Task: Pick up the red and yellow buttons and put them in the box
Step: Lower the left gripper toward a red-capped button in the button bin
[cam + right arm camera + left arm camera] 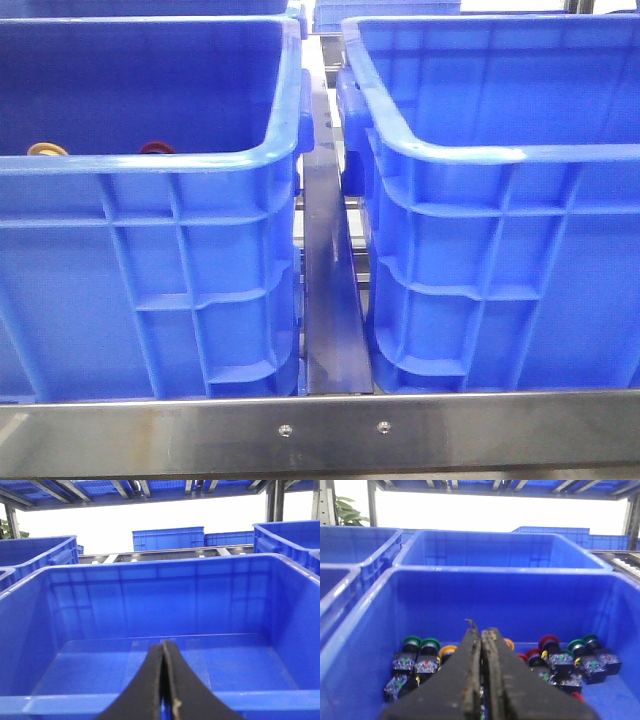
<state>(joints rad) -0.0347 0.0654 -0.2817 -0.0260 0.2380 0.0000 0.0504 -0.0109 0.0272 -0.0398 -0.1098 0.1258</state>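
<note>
In the front view two deep blue crates stand side by side. A yellow button (46,149) and a red button (155,148) peek over the near rim of the left crate (150,165). In the left wrist view that crate (360,610) holds several push buttons, among them a yellow one (448,651) and a red one (549,642). My left gripper (481,632) is shut and empty above them. My right gripper (164,643) is shut and empty over the near rim of the right crate (150,570), the box (500,155), which holds nothing I can see.
Green-capped buttons (430,644) lie among the others. A steel rail (320,430) runs along the front. A silvery steel bar runs between the crates. More blue crates (167,538) stand behind on racks.
</note>
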